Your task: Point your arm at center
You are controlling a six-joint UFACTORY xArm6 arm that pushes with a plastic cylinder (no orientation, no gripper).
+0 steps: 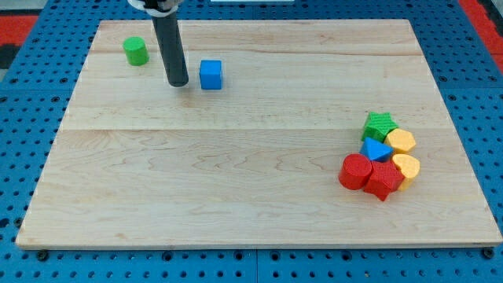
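Note:
My tip (178,82) rests on the wooden board (236,173) near the view's top left. A blue cube (211,75) sits just right of the tip, a small gap apart. A green cylinder (135,50) stands to the tip's upper left. At the view's right is a tight cluster: a green star (380,124), a yellow hexagon (402,141), a blue triangle (376,150), a yellow heart (407,167), a red cylinder (355,170) and a red star (383,180). The tip is far from this cluster.
The board lies on a blue perforated table (31,118). A red surface (16,23) shows at the view's top corners.

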